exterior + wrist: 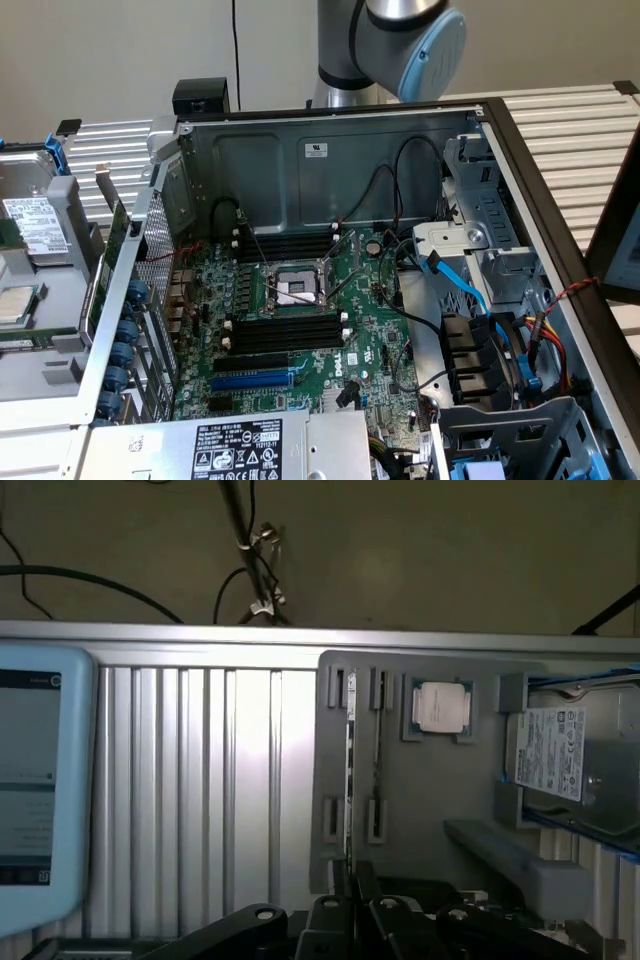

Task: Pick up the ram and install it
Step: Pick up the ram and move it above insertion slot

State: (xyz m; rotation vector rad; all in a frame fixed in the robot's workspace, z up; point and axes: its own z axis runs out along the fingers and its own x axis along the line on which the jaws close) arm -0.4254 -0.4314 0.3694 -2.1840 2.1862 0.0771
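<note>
Ram point(350, 770), a thin green board seen edge-on, sits clamped in the black hand point(352, 885).

Little wording legible from here. Power supply label point(235, 447): rows of certification marks, print too small. White sticker point(318, 150) on chassis back wall, hard drive label point(550, 752): unreadable. White motherboard logo point(340, 372): DELL.

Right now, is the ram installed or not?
Not installed: the ram is held in the black hand above the grey tray; the motherboard's black memory slots look empty.
</note>
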